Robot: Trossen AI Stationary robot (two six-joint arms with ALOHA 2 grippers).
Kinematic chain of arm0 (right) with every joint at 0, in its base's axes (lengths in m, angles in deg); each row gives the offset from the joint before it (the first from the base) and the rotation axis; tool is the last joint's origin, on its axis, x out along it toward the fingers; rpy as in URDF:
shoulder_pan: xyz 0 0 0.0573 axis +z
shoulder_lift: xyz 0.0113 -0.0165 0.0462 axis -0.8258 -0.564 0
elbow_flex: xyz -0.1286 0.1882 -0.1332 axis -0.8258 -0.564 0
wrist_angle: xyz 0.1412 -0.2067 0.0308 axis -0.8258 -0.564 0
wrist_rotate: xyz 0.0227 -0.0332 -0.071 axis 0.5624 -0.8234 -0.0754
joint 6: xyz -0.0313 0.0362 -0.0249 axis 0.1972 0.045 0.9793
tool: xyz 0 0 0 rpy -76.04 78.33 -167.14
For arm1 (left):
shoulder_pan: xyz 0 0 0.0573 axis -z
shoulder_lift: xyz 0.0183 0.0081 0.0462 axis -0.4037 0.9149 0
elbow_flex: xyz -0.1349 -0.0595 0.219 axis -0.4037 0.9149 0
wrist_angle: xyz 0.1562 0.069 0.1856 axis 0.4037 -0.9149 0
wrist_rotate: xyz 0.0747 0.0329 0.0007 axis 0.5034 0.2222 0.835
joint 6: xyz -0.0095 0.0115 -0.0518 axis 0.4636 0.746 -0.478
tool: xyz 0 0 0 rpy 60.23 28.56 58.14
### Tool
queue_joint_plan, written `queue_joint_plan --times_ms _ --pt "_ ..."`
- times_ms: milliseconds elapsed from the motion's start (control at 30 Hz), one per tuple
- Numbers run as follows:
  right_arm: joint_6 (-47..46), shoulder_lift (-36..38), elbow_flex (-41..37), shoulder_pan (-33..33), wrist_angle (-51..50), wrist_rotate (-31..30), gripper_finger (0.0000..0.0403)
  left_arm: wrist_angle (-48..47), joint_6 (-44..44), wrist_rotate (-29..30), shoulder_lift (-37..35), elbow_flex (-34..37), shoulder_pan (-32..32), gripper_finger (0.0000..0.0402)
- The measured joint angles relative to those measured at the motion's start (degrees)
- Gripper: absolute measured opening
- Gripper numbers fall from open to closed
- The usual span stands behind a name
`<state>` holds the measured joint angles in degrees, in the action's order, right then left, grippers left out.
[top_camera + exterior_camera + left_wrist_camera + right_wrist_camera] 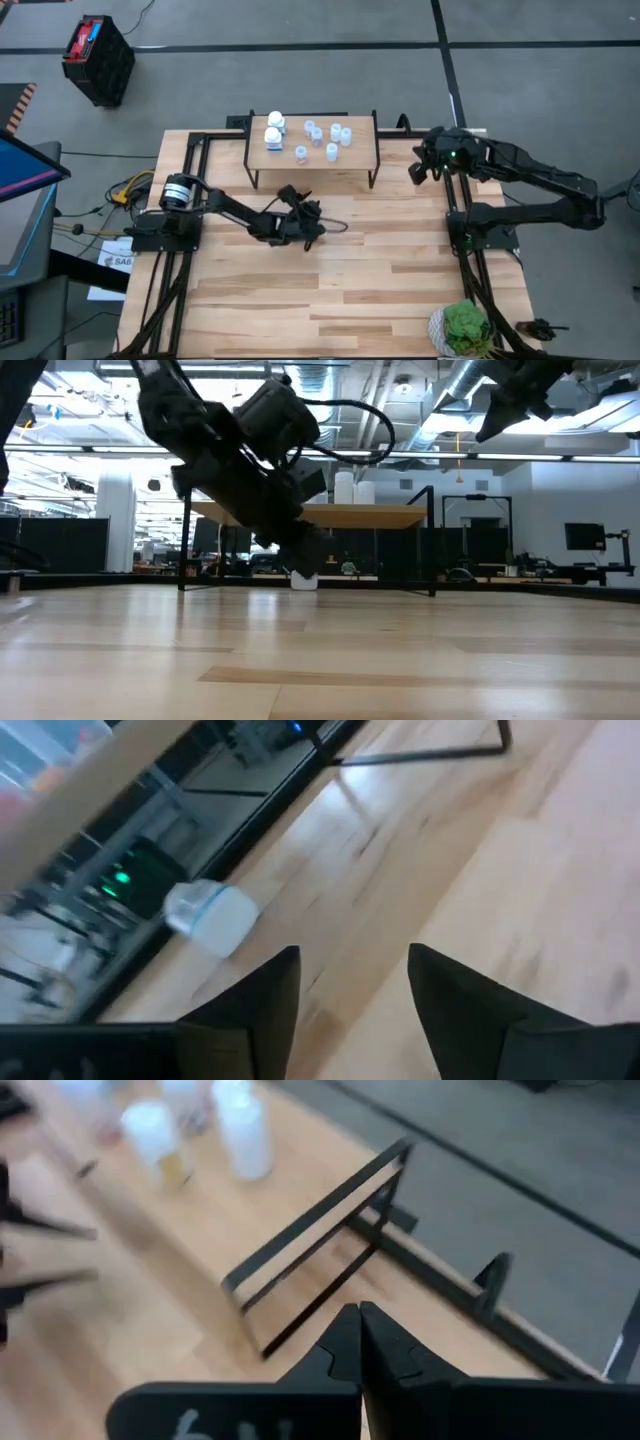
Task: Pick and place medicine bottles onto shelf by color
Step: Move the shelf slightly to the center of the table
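Open-plan lab (exposed ceiling ducts (470,385))

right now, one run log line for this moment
left gripper open, low over table | bottle lying on table beyond it | right gripper shut, raised by shelf

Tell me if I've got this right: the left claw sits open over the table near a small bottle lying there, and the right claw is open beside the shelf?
One thing is off. The right gripper is shut, not open: the right wrist view shows its fingers pressed together. The rest holds: the left gripper is open near the small bottle, and the right one is beside the shelf.

Light-wood shelf (355,135) on black metal legs, smooth plank tabletop (380,270)
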<state>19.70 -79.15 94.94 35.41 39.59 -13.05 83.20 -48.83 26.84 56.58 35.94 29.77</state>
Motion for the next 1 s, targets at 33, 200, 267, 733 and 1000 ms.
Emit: queue_joint_plan --times_ms 33,200,267,733,1000 --pt "-0.3 -0.1 0.0 1.2 -1.1 0.1 0.0013 -1.8 0.2 1.2 -0.8 0.0 1.0 0.0179" --pt "-4.4 0.1 -0.5 9.3 -3.2 1.4 0.0013 -14.7 0.1 6.9 -9.0 0.0 6.7 0.0159" --pt "-5.3 0.0 -1.9 13.2 -1.3 1.4 0.0013 -24.0 -2.0 6.6 -13.4 0.0 8.2 0.0147" --pt "-6.0 -6.8 -9.5 16.7 14.8 -6.5 0.0013 -75.1 -31.1 1.1 -47.3 0.0 4.5 0.0009" --pt "-6.0 -13.2 -9.4 5.1 14.4 -6.4 0.0003 -82.1 -25.9 -6.6 -58.4 2.8 -13.8 0.0"
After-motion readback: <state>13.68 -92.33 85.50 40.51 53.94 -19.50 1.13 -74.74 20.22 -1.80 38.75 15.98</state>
